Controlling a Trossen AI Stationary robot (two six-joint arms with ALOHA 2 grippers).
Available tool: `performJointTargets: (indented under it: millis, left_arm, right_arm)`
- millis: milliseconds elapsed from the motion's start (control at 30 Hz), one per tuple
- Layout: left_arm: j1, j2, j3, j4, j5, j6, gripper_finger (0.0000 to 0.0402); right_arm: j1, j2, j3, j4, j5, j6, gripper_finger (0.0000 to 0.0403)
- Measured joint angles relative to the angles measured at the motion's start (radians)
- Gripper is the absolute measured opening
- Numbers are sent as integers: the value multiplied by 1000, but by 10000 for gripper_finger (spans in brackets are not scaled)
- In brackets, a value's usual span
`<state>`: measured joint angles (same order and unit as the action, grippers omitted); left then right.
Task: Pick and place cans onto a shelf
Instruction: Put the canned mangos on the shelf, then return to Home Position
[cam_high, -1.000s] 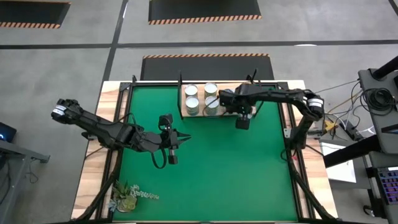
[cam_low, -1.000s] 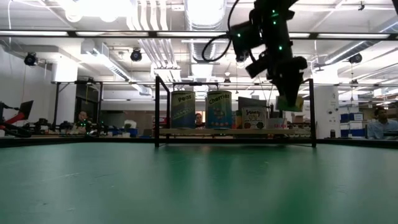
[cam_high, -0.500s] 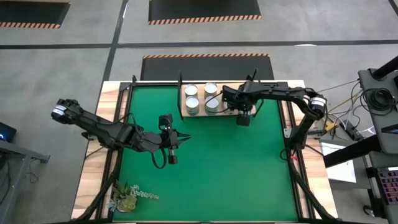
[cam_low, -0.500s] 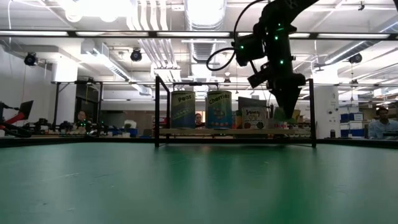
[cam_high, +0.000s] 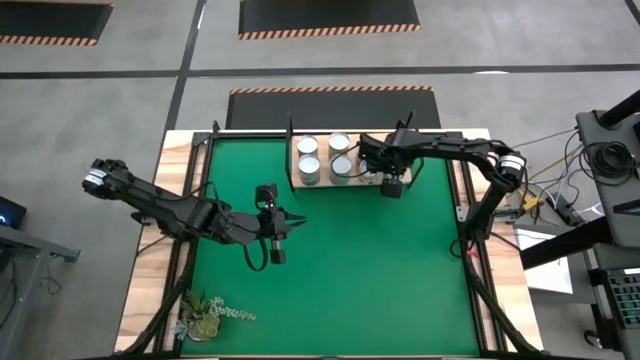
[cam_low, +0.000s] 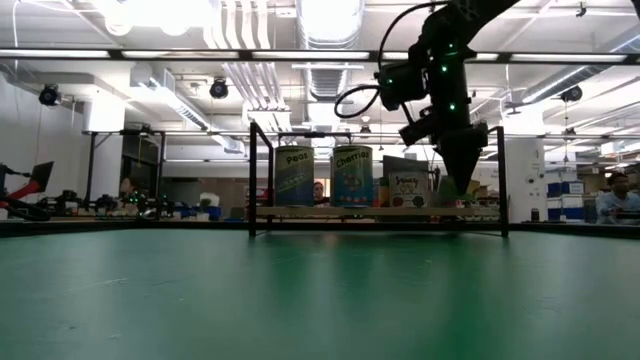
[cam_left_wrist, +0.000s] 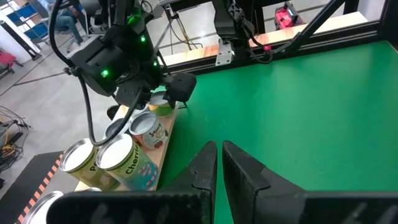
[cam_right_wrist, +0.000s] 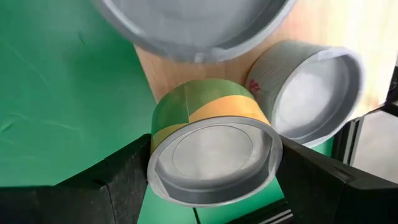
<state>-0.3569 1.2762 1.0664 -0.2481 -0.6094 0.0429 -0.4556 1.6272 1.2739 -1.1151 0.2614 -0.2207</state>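
- closest in, the right wrist view is filled by a green-and-yellow can (cam_right_wrist: 208, 146), and the right gripper (cam_right_wrist: 211, 177) has its two dark fingers (cam_right_wrist: 121, 180) clamped on either side of it, so that can is held.
- just behind it in the same view sits a can with a reddish label (cam_right_wrist: 308, 93) on pale wood, and a larger silver top looms beyond that.
- from above, that right gripper (cam_high: 392, 178) hangs at the front edge of the shelf (cam_high: 382, 145), right beside the cans already parked there.
- five silver tops show on the board from above (cam_high: 324, 159), two rows of two and one more to their right, all upright.
- the low view agrees: the cans (cam_low: 325, 175) stand in a row on the shelf, with the gripper's tip pointing down at the board near its right-hand posts.
- whether the held can touches the board yet, i cannot tell.
- the left gripper (cam_high: 290, 224) waits over open green mat, well apart from the shelf, its fingers (cam_left_wrist: 208, 168) close together with only a thin gap and nothing between them.
- progress, as i judge it: several cans placed, one more about to land; no loose cans show on the mat, so this may be among the last.
- off in the near corner, a plant sprig (cam_high: 208, 313) lies idle.
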Motion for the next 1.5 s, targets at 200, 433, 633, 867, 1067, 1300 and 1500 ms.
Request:
performJointTargets:
  millis: [200,433,633,867,1067,1300,1500]
  left_arm:
    - [0,0,0,0,0,0,8]
    - [0,0,0,0,0,0,8]
    - [0,0,0,0,0,0,8]
    - [0,0,0,0,0,0,8]
    - [0,0,0,0,0,0,8]
    - [-6,-1,0,-10,-2,14,8]
    - [-70,-7,-3,-11,-2,83,8]
  right_arm:
    - [-3,1,-32,14,0,0,290]
    - [-3,1,-43,69,2,0,291]
    - [-3,1,-43,80,1,4,318]
    - [-3,2,-35,71,2,2,352]
    - [-3,-10,33,-6,1,19,349]
    - [35,-118,61,-40,-10,105,333]
    - [153,-310,-63,146,-17,194,310]
